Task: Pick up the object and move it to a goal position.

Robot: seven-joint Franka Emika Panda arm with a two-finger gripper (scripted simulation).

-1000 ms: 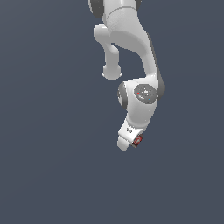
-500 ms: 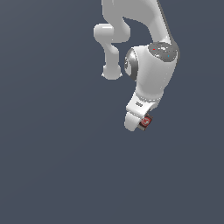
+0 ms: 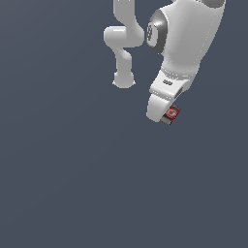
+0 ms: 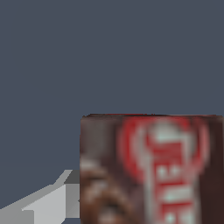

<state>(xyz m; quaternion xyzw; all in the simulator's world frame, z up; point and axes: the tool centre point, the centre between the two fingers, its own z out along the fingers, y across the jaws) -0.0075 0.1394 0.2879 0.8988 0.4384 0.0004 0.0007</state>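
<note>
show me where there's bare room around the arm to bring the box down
Bare grey surface fills everything below the gripper and its small dark box with the red label, plus the exterior view's whole left side. Only the upper right is crowded, with the arm's white links and elbow.

Flat, featureless dark slate-grey surface (image 3: 63, 184) filling the whole exterior view, uniform in tone from top to bottom, no edge or seam visible, the same plain grey (image 4: 109, 52) across the wrist view

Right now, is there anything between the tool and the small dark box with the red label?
Nothing: the white tool is closed on the small dark brown box with the red label, shown close up in the wrist view.
</note>
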